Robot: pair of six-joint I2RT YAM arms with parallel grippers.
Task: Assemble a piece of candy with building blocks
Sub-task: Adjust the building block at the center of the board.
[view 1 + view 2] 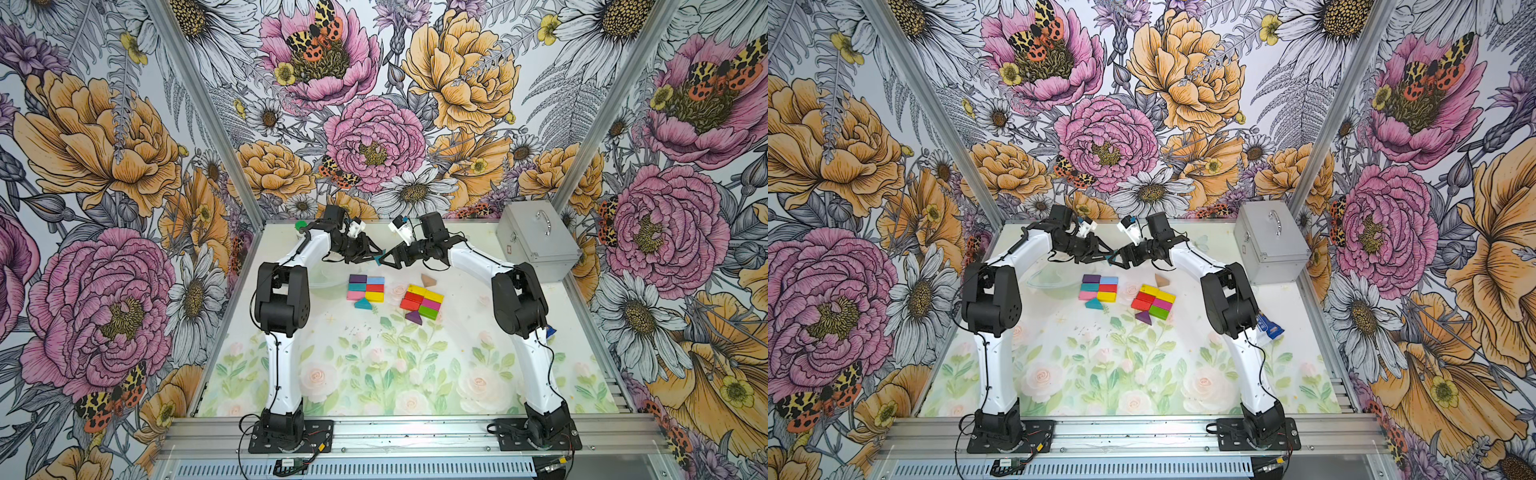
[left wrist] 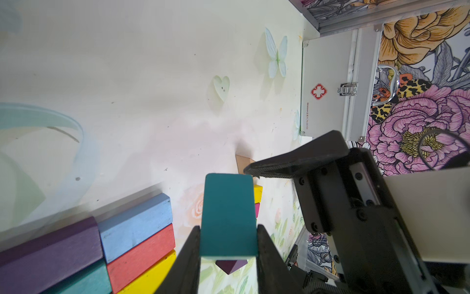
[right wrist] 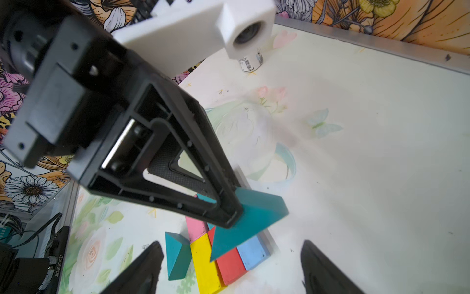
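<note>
My left gripper (image 1: 376, 257) hangs above the back of the table, shut on a teal triangle (image 2: 229, 213), also seen in the right wrist view (image 3: 254, 224). My right gripper (image 3: 232, 245) faces it from the right, open, its fingers on either side of the triangle and apart from it. Below lie two flat groups of building blocks. The left group (image 1: 365, 286) is purple, light blue, teal, red, pink and yellow, with a second teal triangle (image 1: 365, 303) at its near edge. The right group (image 1: 422, 301) is yellow, red, magenta and green, with a purple triangle (image 1: 414, 318) beside it.
A tan triangle (image 1: 428, 279) lies behind the right group. A metal first-aid case (image 1: 536, 245) stands at the back right. A blue-and-white packet (image 1: 1268, 328) lies by the right arm's elbow. A small green-capped bottle (image 1: 300, 226) stands at the back left.
</note>
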